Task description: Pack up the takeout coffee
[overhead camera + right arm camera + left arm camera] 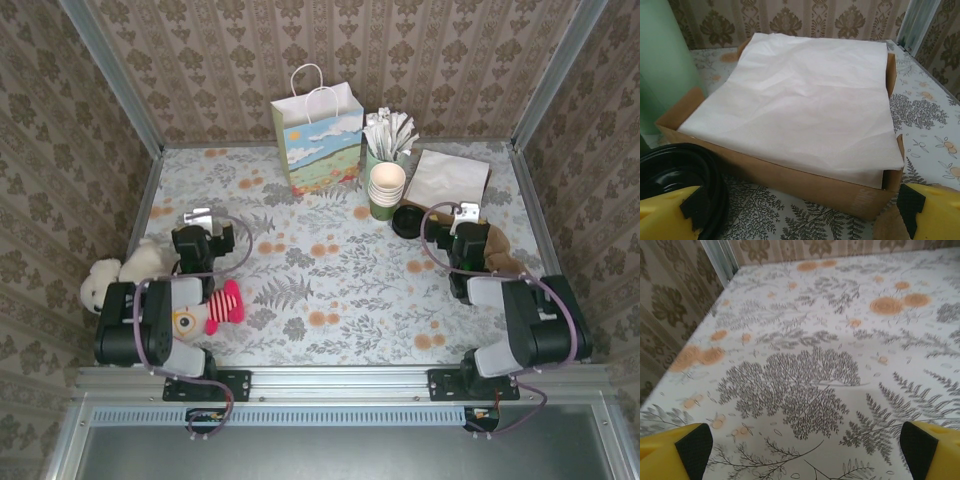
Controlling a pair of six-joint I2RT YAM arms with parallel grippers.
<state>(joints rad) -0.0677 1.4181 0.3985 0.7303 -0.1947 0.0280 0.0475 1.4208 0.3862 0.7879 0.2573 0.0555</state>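
Observation:
A round black lid lies on the table, just in front of the stack of green cups [386,190]. In the right wrist view that black lid [675,175] lies low at the left, beside my left fingertip; there is no cup under it. My right gripper [465,213] [800,212] stands open just right of the lid, facing a cardboard tray of white napkins [805,180], with nothing between its fingers. My left gripper [198,217] [805,452] is open over bare patterned tablecloth at the left. The gift bag [318,140] stands upright at the back.
A green cup of white wrapped sticks [388,135] stands behind the cup stack. The napkin tray [448,178] sits at the back right. Plush toys lie by the left arm [110,275] [222,305], and a brown one [503,258] lies by the right arm. Walls enclose three sides.

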